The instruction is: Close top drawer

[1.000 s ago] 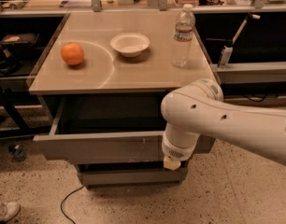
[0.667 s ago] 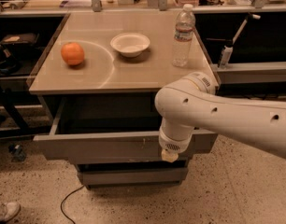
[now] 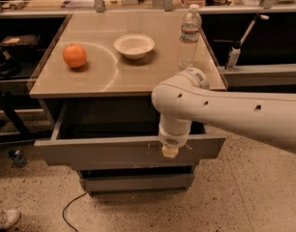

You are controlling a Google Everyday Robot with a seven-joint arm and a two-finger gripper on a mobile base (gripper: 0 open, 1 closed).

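1 orange, 1 bowl and 1 bottle are set on the tan tabletop, above a speckled floor. Below the tabletop, the top drawer is pulled out. The gripper is seen against its front, and its grip cannot be told.

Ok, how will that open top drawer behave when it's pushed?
The top drawer looks like rigid metal, so it should probably slide straight back without flexing. With the gripper at its front, right of centre, it might skew slightly.

The gripper has edged forward and slightly left toward the top drawer front.
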